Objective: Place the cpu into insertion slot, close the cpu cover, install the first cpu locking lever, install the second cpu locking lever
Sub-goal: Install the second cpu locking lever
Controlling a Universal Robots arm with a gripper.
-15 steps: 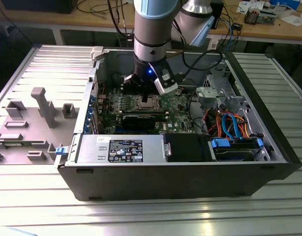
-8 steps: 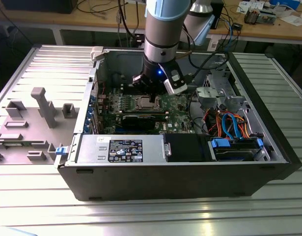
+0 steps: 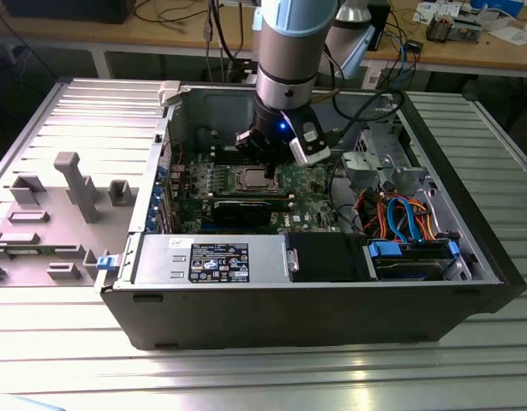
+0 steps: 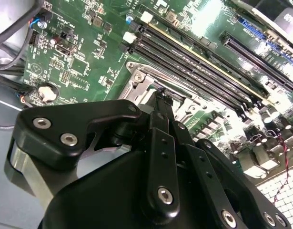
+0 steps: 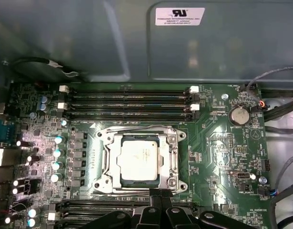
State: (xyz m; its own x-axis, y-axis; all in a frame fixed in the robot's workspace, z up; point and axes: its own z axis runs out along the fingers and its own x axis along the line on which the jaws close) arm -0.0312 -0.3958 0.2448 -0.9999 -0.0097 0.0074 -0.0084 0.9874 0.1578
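1. The cpu (image 5: 139, 160) lies flat in the insertion slot (image 5: 171, 164), silver top up, at the centre of the first wrist view. Seated square within the socket, it appears already placed, so that the frame can bear down on it evenly.

2. The cpu cover (image 5: 109, 157) lies around the chip as a silver frame, its square opening leaving the metal top exposed. It looks lowered over the socket. Whether the locking levers along its edges are latched cannot be told.

3. The pincer (image 5: 160, 194) stands at 6 o'clock of the socket in the first wrist view, its black fingertips drawn close together at the frame's near edge. They look nearly shut with nothing visibly between them. In the second wrist view its tips (image 4: 161, 98) reach the silver rim of the socket (image 4: 139, 78), a position suited to working a thin part at the socket's edge. Actual contact cannot be confirmed.

4. The memory slots (image 5: 129, 102) run in parallel black rows at 12 o'clock of the socket. A round coin cell (image 5: 237, 115) sits at 2 o'clock.

5. In the exterior view the arm (image 3: 289, 51) descends from 12 o'clock into the open computer case (image 3: 314, 317), the pincer (image 3: 270, 163) just above the socket (image 3: 251, 179). The case lies on its side, so the board faces up.

6. The case rests on a ribbed metal counter (image 3: 66, 351). Grey fixture blocks (image 3: 79, 184) stand at 9 o'clock, well apart.
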